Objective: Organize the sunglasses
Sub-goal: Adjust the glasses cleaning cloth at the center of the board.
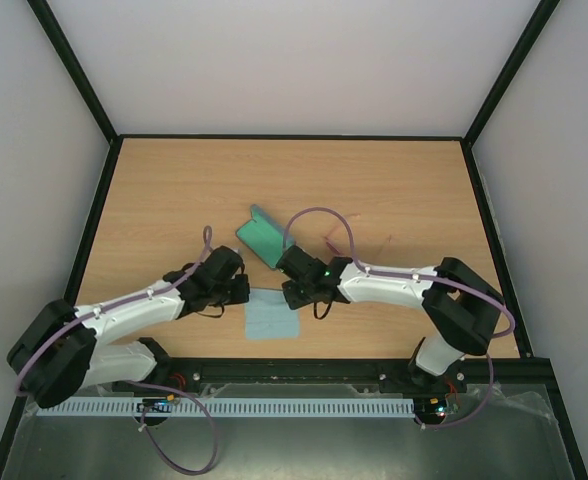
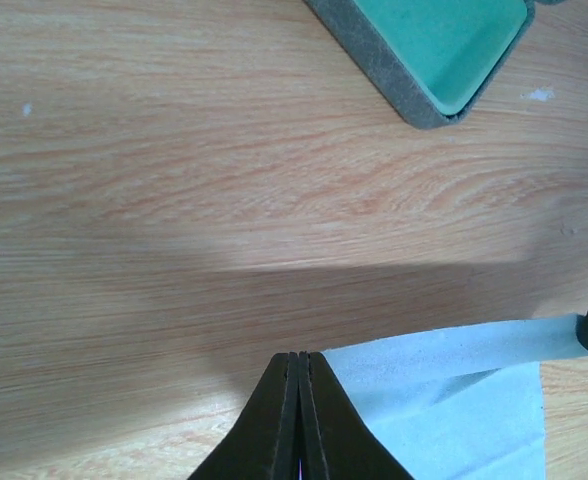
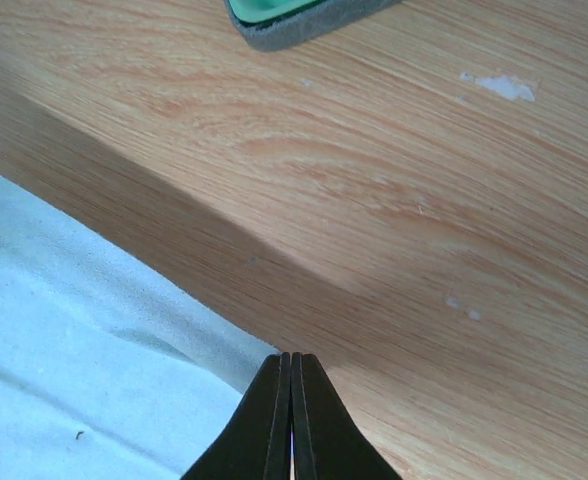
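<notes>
Sunglasses (image 1: 332, 241): I make out only a faint pink trace on the counter (image 1: 404, 190), just right of the open glasses case (image 1: 264, 237), beyond my right hand (image 1: 292, 293). Right hand and left hand (image 1: 244, 292) are both closed, tips at the cleaning cloth's (image 1: 272, 318) far corners.

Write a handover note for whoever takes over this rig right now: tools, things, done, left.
Left tool: shut, tip at the cloth's left edge; grip unclear.
Right tool: shut, at the cloth's right edge.
Case: open, beyond the cloth, no glasses seen inside.
Sunglasses: perhaps the faint pink trace right of the case.
Done: nothing stowed. Left: glasses into case.
</notes>
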`<state>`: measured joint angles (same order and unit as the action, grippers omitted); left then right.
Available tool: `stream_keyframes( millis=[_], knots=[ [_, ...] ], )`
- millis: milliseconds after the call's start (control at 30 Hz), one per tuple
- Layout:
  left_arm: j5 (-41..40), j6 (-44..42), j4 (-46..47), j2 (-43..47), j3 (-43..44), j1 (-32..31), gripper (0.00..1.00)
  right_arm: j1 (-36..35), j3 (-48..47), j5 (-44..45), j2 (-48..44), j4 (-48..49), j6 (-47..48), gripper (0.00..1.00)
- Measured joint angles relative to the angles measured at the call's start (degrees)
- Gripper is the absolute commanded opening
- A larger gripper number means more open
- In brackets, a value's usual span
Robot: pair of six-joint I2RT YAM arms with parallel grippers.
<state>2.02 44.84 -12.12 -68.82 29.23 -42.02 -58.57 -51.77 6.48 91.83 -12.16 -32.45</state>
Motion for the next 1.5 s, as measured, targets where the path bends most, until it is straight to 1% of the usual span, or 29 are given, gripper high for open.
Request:
stream_keyframes(
  millis=[400, 1033, 1500],
  knots=[
    [0.55, 1.36, 0.02, 1.79, -2.03, -2.67, 0.03, -0.83, 2.25, 0.13, -2.16, 0.04, -0.13, 0.01],
    [-0.20, 2.80, 0.02, 2.29, -2.69, -3.34, 0.03, -1.49, 2.75, 1.57, -2.56, 0.07, -0.11, 0.01],
    [-3.80, 1.68, -0.24, -2.60, 1.70, -3.34, 0.03, -1.38, -2.56, 6.23, 0.94, -0.87, 1.18, 0.01]
  ],
)
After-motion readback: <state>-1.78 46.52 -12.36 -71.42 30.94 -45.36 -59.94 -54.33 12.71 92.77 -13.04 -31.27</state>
